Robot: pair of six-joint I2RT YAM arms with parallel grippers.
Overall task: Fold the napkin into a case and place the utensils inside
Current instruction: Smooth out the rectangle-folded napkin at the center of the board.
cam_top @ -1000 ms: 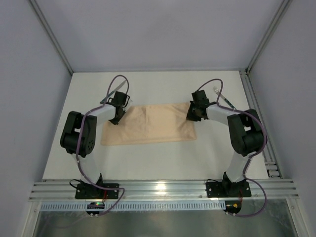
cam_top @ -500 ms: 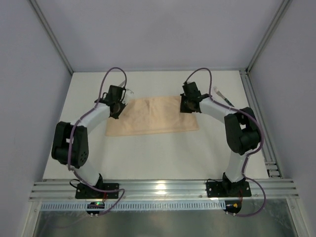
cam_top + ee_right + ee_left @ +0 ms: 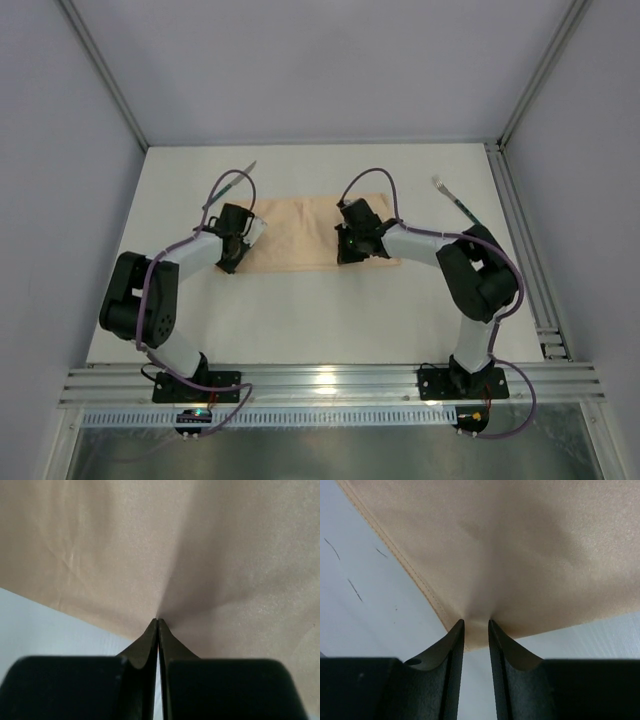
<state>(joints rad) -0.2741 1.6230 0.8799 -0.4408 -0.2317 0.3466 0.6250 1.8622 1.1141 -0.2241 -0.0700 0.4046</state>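
Napkin (image 3: 300, 228): band about as wide as a second ago; left gripper (image 3: 476, 622) slightly parted, right gripper (image 3: 158, 620) closed tight, neither pinching its edge; fold being smoothed.

In the overhead view, only the left end of the peach-orange cloth napkin (image 3: 300, 232) was covered by a black gripper head, and the fingertips were hidden. The napkin was cut off by the edges of both wrist pictures. The slim silver knife (image 3: 245, 170) was partly masked by a purple cable (image 3: 222, 180). The tines of the small fork (image 3: 450, 196) were too small to be made out.
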